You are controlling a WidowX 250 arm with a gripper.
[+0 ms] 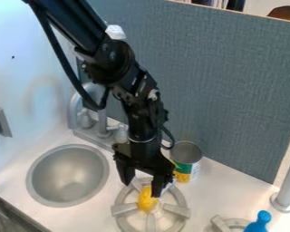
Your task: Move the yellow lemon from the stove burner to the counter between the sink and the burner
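My gripper (141, 189) is over the L burner (123, 209), fingers wide apart, nothing gripped AFAICT. Yellow obj (147, 201) sits on that burner, right under the tips; can't tell if one touches. Open can (186, 153) just behind, nr the panel (232, 81). Sink (67, 176) to L, blue knob-topped thing (258, 223) at lower R.

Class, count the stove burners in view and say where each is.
2: one burner below the gripper, under a yellow object; another burner, partly cut off, at the bottom right by a blue object.
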